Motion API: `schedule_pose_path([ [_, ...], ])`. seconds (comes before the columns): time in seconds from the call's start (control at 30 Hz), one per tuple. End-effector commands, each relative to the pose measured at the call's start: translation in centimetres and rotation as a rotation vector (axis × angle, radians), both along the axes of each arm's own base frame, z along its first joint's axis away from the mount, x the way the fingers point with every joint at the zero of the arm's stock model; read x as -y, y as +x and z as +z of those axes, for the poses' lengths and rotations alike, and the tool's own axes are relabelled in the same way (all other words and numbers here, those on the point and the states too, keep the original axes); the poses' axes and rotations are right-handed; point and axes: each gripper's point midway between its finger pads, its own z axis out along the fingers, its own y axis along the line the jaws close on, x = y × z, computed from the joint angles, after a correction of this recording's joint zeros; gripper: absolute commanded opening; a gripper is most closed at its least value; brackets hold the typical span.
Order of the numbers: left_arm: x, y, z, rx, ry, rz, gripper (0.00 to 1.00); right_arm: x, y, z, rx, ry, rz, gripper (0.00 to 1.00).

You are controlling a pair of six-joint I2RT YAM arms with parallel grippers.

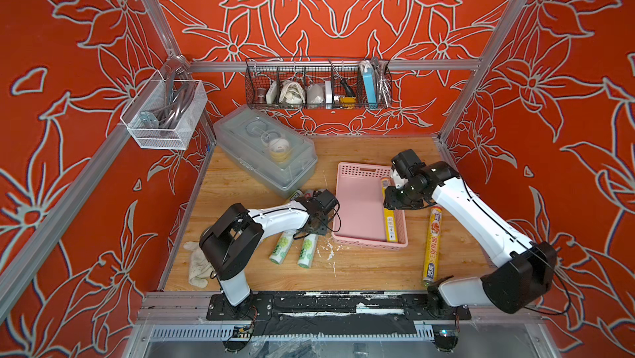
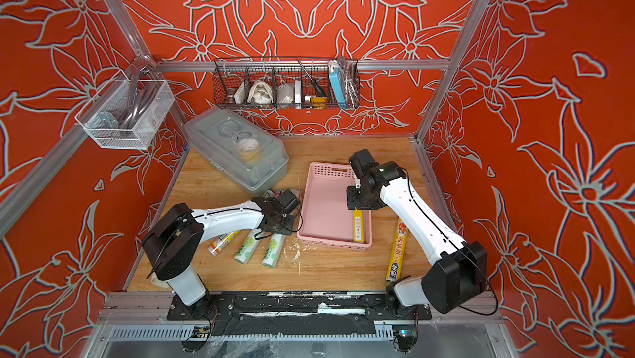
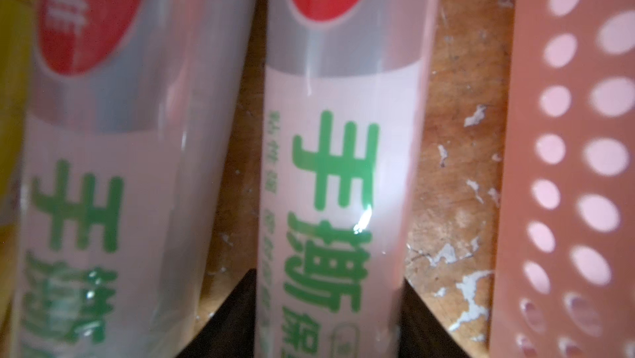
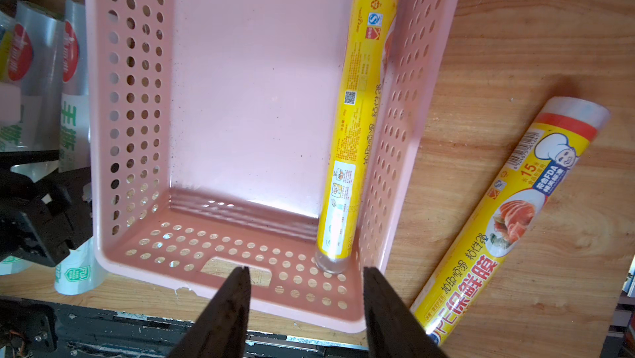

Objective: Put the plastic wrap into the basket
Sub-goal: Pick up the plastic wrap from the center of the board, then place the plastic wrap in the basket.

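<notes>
The pink basket [image 1: 360, 208] lies mid-table, with one yellow plastic wrap roll [image 1: 390, 225] inside along its right wall. Another yellow roll [image 1: 432, 246] lies on the wood to its right. Two white-and-green rolls [image 1: 282, 251] [image 1: 307, 253] lie left of the basket. A third yellow roll [image 2: 223, 243] pokes out from under the left arm. My left gripper [image 3: 330, 322] is closing around the white-and-green roll [image 3: 336, 184] nearest the basket wall [image 3: 515, 167], a finger on each side. My right gripper [image 4: 305, 304] hangs open and empty over the basket's near end [image 4: 240, 98].
A clear lidded box [image 1: 264, 153] with a tape roll on top sits at the back left. A black wire basket [image 1: 319, 85] and a white mesh basket [image 1: 165, 112] hang on the walls. A white glove [image 1: 197, 267] lies by the left arm's base.
</notes>
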Motion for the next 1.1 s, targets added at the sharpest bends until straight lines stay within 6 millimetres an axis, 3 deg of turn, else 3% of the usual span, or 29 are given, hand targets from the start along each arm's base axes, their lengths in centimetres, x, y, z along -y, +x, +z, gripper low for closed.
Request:
schedule_pose_path([
  [0.0, 0.0, 0.2, 0.2, -0.001, 0.008, -0.005, 0.45, 0.6, -0.2, 0.1, -0.013, -0.031, 0.0, 0.53],
  [0.17, -0.4, -0.2, 2.5, 0.012, -0.002, -0.012, 0.34, 0.7, -0.2, 0.2, -0.015, -0.036, 0.002, 0.53],
  [0.3, -0.7, -0.4, 6.4, 0.065, -0.044, -0.01, 0.29, 0.8, -0.2, 0.2, -0.012, -0.038, 0.001, 0.53],
  [0.6, -0.6, 0.5, 14.9, 0.189, -0.106, -0.011, 0.28, 0.7, -0.2, 0.4, -0.01, -0.03, -0.004, 0.53],
  [0.77, 1.8, 2.2, 16.7, 0.206, -0.164, 0.003, 0.3, 1.1, 0.0, 0.4, 0.0, -0.041, -0.018, 0.53],
  [1.07, 9.1, 5.0, 16.8, 0.175, -0.204, 0.012, 0.26, 3.8, 0.0, -1.1, 0.005, 0.01, -0.135, 0.52],
])
